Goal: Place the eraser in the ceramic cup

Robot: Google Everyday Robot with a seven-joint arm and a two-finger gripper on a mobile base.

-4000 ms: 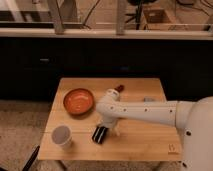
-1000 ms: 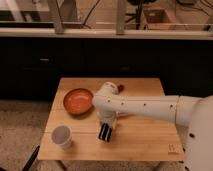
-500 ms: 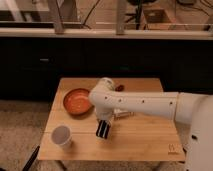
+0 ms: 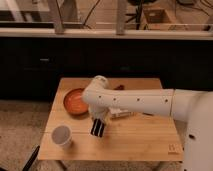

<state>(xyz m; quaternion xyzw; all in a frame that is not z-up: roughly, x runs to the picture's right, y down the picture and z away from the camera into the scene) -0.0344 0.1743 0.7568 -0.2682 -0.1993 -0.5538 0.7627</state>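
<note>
A white robot arm reaches across a wooden bench (image 4: 140,142), its claw (image 4: 98,128) pointing down and shut above the bench. This looks like the carrying step. The ceramic cup (image 4: 61,135) stands near, toward the bench's front corner; next, move over its mouth and release.

A small square table of pale wood (image 4: 135,142) carries a wide orange bowl (image 4: 75,102) toward its back left and a small white ceramic cup (image 4: 62,135) at its front left corner. The gripper (image 4: 98,128) hangs above the table's middle, just right of the cup.
</note>
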